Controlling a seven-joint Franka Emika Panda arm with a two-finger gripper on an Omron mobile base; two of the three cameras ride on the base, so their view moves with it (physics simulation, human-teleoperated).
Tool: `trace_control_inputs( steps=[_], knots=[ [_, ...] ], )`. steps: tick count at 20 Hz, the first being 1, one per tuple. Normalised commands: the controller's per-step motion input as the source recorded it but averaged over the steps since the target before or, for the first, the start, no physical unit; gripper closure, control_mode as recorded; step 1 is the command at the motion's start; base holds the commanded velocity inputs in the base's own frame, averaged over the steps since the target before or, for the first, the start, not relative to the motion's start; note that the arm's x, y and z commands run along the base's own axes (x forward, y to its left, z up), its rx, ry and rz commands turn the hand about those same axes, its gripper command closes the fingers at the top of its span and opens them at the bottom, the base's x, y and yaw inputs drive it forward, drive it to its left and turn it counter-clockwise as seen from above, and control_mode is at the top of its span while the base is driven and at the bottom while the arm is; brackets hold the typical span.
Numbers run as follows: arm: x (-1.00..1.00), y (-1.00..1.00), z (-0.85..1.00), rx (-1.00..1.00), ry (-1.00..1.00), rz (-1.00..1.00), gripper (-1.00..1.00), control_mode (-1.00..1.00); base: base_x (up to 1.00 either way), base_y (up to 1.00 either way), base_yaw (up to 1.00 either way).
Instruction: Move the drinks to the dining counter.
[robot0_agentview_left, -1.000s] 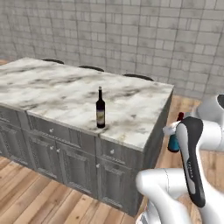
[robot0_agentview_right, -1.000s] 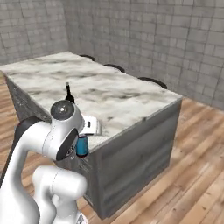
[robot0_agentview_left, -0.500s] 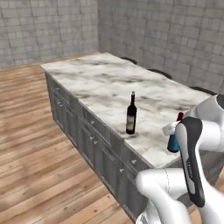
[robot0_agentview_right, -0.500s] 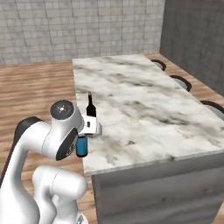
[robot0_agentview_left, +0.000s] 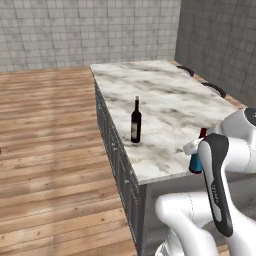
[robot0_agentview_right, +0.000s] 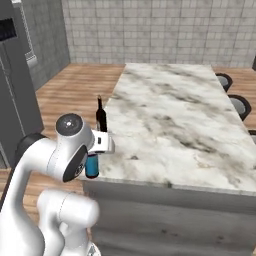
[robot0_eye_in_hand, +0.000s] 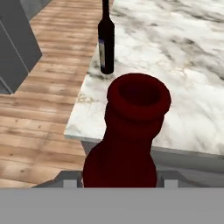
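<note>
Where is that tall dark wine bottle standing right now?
The wine bottle stands upright on the marble dining counter, close to its long edge on the wooden-floor side. In the right base view it sits just beyond the gripper, which carries a small red bottle.

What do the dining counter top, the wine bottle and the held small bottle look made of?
Dining counter: polished white-grey marble by its dark veining, on a grey panelled base; stone or laminate can't be told in a render.
Wine bottle: dark glass by look, near-black with a pale label.
Small bottle in the gripper: brown-red, matte, opaque; glass or plastic unclear. Blue label.
</note>
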Motion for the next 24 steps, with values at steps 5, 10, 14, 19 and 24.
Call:
trace_control_inputs(
  steps=[5, 10, 14, 19, 24],
  knots=[
    [0.00, 0.00, 0.00, 0.00, 0.00, 0.00, 1.00, 1.00, 0.71, -0.91, 0.09],
    [0.00, 0.00, 0.00, 0.00, 0.00, 0.00, 1.00, 1.00, 0.20, -0.23, 0.00],
    [0.00, 0.00, 0.00, 0.00, 0.00, 0.00, 1.00, 1.00, 0.00, 0.00, 0.00],
    [0.00, 0.00, 0.00, 0.00, 0.00, 0.00, 1.00, 1.00, 0.00, 0.00, 0.00],
    [0.00, 0.00, 0.00, 0.00, 0.00, 0.00, 1.00, -1.00, 0.00, 0.00, 0.00]
  ],
)
